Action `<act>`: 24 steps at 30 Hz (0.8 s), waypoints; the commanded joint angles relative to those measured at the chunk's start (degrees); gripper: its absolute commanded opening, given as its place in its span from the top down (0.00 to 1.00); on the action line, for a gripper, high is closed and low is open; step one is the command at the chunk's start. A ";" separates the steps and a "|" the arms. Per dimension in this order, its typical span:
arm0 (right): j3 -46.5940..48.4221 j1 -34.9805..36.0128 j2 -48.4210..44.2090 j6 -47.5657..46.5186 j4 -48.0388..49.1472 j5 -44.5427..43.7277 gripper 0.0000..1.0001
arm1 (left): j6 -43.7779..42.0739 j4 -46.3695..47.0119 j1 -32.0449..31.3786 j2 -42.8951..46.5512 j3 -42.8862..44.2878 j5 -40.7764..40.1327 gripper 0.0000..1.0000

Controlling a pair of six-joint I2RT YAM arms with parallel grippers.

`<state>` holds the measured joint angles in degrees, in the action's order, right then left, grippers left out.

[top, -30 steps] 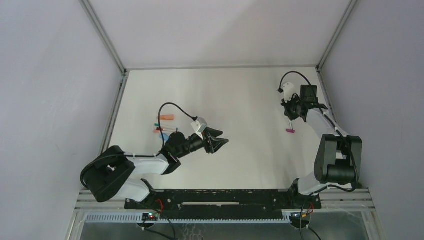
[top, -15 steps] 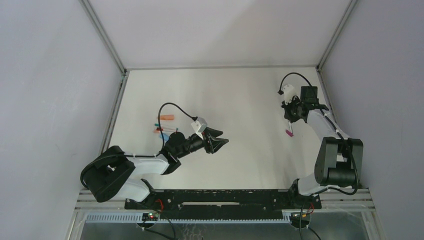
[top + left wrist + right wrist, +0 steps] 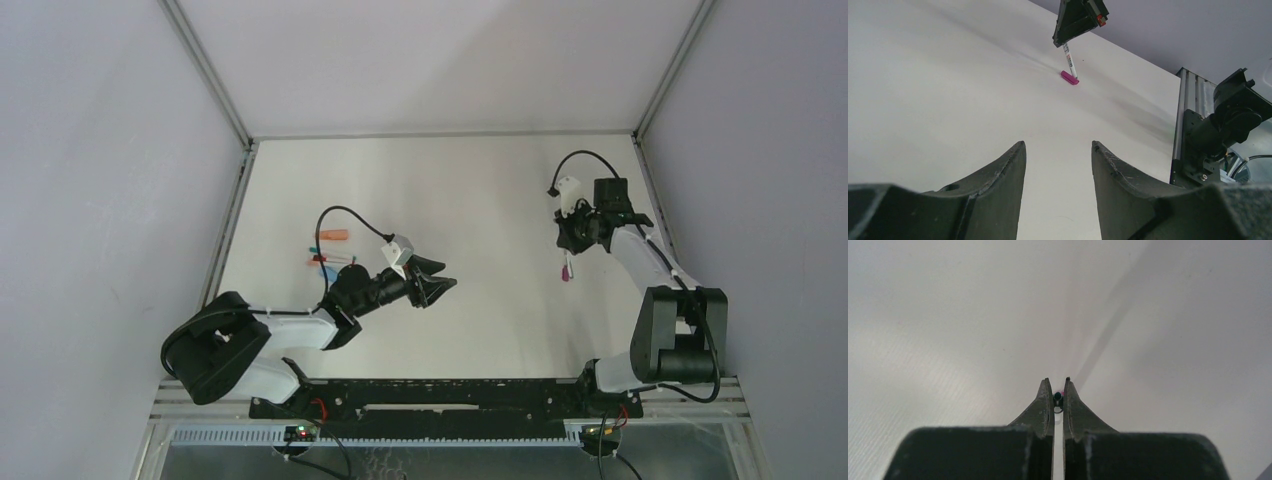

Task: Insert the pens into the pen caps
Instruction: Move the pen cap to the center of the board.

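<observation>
Left wrist view | my right claw [image 3: 1064, 44] pinches a pen [image 3: 1069, 61] by its top, lower end touching the pink cap [image 3: 1069, 77] on the worktop [image 3: 948, 100] | left claw [image 3: 1058, 144] wide, empty | pen light, stiff, slick, I judge; lower hold steadier.

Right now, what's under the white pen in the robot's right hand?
A small magenta plastic cap lies on the white table at the slim white pen's lower end. Whether the tip sits inside it is hidden.

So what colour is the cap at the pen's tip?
The cap is magenta; clearest in left wrist view.
</observation>
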<state>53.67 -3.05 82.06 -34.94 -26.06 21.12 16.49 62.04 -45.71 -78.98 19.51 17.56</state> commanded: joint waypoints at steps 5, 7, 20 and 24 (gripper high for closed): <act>-0.67 1.68 -3.61 2.85 1.30 -4.05 1.00 | -1.20 2.43 0.33 1.24 -1.22 0.32 0.45; -0.67 0.93 -5.83 2.69 1.00 -3.74 1.00 | -1.00 2.65 0.39 1.20 -1.29 0.95 0.45; -0.67 2.77 -14.60 16.23 0.06 38.57 1.00 | 13.45 21.03 -0.36 -12.61 6.18 14.24 0.29; -0.90 7.47 -12.83 21.29 3.11 44.67 1.00 | 14.34 21.09 -1.87 -17.90 10.32 13.65 0.28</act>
<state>52.66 0.80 67.90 -21.30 -26.79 53.23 27.55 77.47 -46.41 -93.76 24.27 29.23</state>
